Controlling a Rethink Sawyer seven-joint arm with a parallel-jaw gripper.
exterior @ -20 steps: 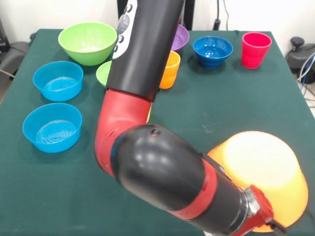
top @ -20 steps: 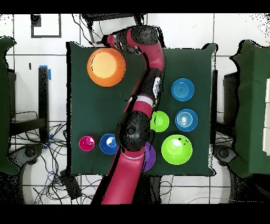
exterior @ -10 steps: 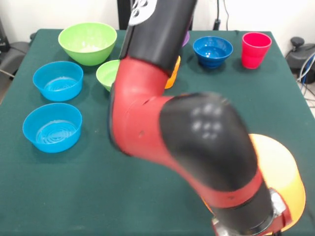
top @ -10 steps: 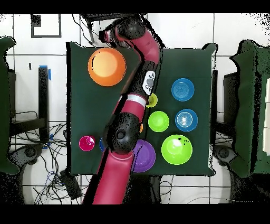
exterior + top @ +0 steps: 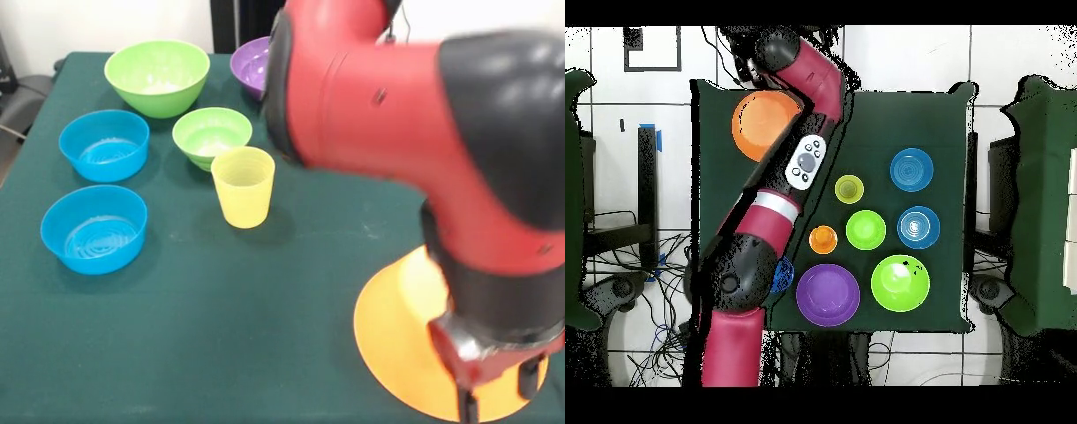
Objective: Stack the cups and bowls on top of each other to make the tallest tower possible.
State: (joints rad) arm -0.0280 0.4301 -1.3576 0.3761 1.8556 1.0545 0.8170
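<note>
The huge orange bowl (image 5: 397, 344) (image 5: 757, 125) lies upside down at the table's corner, partly covered by my arm. My gripper (image 5: 494, 393) hangs over its edge; its state does not show. A yellow cup (image 5: 243, 185) (image 5: 849, 188) stands upright mid-table beside the small green bowl (image 5: 212, 134) (image 5: 865, 229). The orange cup (image 5: 823, 239) stands next to the purple bowl (image 5: 250, 62) (image 5: 827, 294). The large green bowl (image 5: 157, 75) (image 5: 900, 282) and two light blue bowls (image 5: 104, 144) (image 5: 94, 228) sit apart. Only a sliver of the dark blue bowl (image 5: 782, 274) shows. The red cup is hidden behind the arm.
The red and black arm (image 5: 415, 132) (image 5: 780, 190) crosses the table and blocks the right half of the front view. Dark green cloth covers the table (image 5: 177, 336). Cables lie on the floor (image 5: 675, 345) around it.
The arm has swung sideways across the table, uncovering the yellow cup and small green bowl and now hiding the red cup and most of the dark blue bowl. The bowls and cups stayed in place.
</note>
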